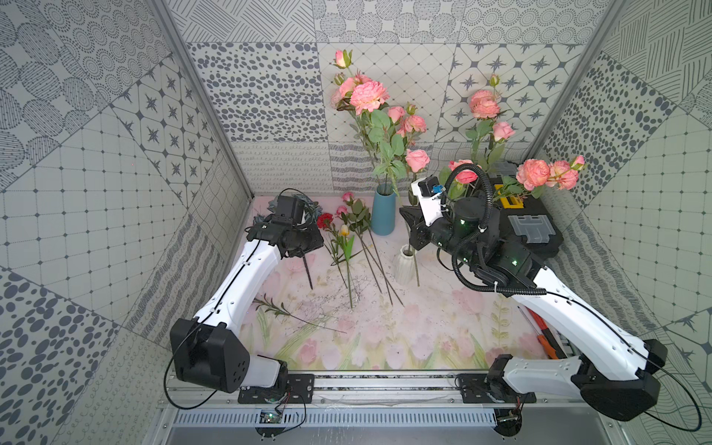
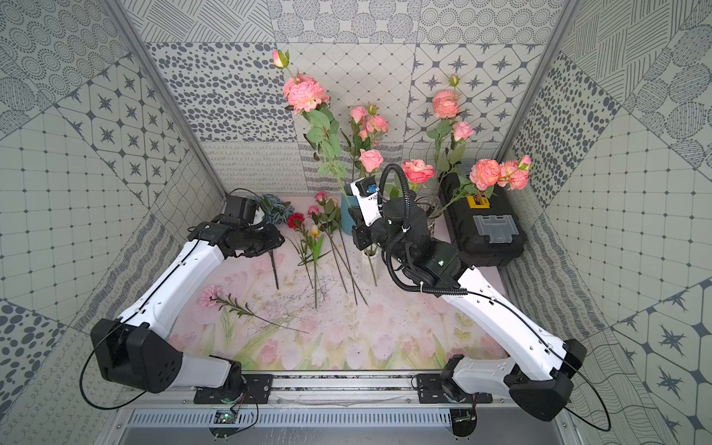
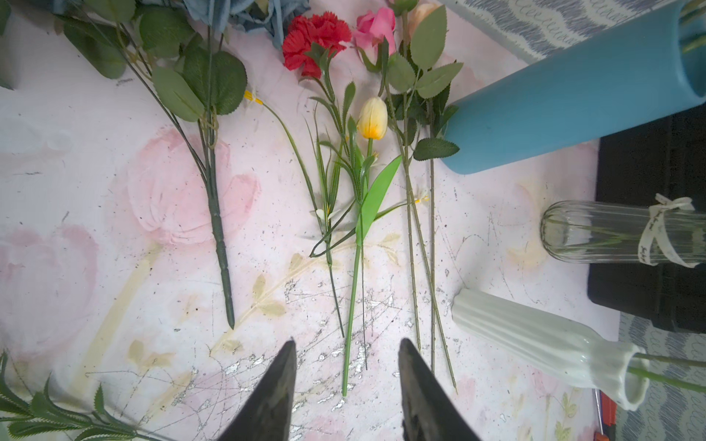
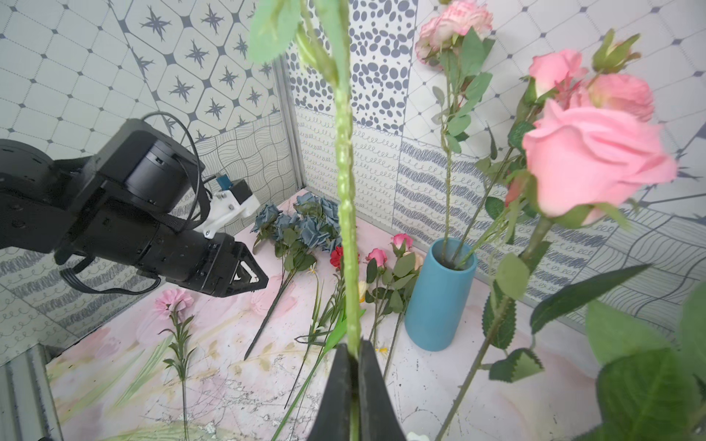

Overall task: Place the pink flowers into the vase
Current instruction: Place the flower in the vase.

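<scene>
A long green stem (image 4: 345, 191) of the pink flowers (image 1: 370, 96), artificial roses with ruffled pink blooms and green leaves, is being gripped upright by the right gripper (image 4: 353, 345). Its black fingers (image 4: 336, 382) are being pressed shut on the stem. The stem is being held just beside the white ribbed ceramic vase (image 1: 402, 266) at the middle of the pink flower-printed surface (image 1: 424, 339). Whether its lower end is inside that vase cannot be told.

Other pink flowers are being carried upright in the tall blue cylindrical vase (image 1: 383, 215) at the far middle. More blooms (image 1: 533, 173) are being shown at the far right, above the black plastic case (image 1: 531, 231). Short pink rosebuds (image 3: 376, 28) are being seen lying on the surface just left of the tall blue cylindrical vase, beside a yellow tulip (image 3: 372, 118) and a red carnation-like bloom (image 3: 317, 38).

The left gripper (image 3: 347, 341) is being held above the surface on the left, with its fingers (image 3: 275, 389) spread apart and nothing grasped.

A clear ribbed glass vase (image 3: 596, 233) is being circled by a cream ribbon (image 3: 657, 233) printed with fine script, too small to be read. A yellow label (image 1: 508, 200) on the case is likewise not legible.
</scene>
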Motion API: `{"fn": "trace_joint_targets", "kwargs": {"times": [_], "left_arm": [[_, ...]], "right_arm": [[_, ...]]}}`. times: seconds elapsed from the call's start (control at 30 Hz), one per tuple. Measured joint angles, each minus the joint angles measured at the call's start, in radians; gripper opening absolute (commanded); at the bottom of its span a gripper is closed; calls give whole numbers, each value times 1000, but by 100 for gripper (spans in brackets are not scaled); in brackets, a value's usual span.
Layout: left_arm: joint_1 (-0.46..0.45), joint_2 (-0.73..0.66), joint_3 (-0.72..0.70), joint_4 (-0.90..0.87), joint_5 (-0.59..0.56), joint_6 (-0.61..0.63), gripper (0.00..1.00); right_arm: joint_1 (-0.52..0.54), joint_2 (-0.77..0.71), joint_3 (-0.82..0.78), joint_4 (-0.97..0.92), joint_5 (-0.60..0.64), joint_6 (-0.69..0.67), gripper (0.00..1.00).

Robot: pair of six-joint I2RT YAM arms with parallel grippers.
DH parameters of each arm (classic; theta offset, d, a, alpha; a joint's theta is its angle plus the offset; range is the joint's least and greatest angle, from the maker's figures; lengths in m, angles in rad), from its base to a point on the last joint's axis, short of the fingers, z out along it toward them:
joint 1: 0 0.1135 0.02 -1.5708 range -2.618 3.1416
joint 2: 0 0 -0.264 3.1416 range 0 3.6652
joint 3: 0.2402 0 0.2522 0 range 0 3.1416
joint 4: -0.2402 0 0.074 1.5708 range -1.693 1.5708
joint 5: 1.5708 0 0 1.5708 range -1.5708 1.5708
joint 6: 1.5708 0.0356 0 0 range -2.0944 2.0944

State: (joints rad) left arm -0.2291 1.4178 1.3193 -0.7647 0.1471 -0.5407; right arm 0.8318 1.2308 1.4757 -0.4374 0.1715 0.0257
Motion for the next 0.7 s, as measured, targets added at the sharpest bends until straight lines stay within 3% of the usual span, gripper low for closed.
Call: {"fn": "trace_joint_targets", "kwargs": {"times": [0.43, 0.7], "left_arm": [[-5, 65, -77, 48, 127, -26, 42], [-82, 121, -90, 91, 163, -51, 42]], "right_arm": [[5, -40, 18, 19, 82, -66, 0], [7, -40, 14, 107, 99, -87, 0]]}}
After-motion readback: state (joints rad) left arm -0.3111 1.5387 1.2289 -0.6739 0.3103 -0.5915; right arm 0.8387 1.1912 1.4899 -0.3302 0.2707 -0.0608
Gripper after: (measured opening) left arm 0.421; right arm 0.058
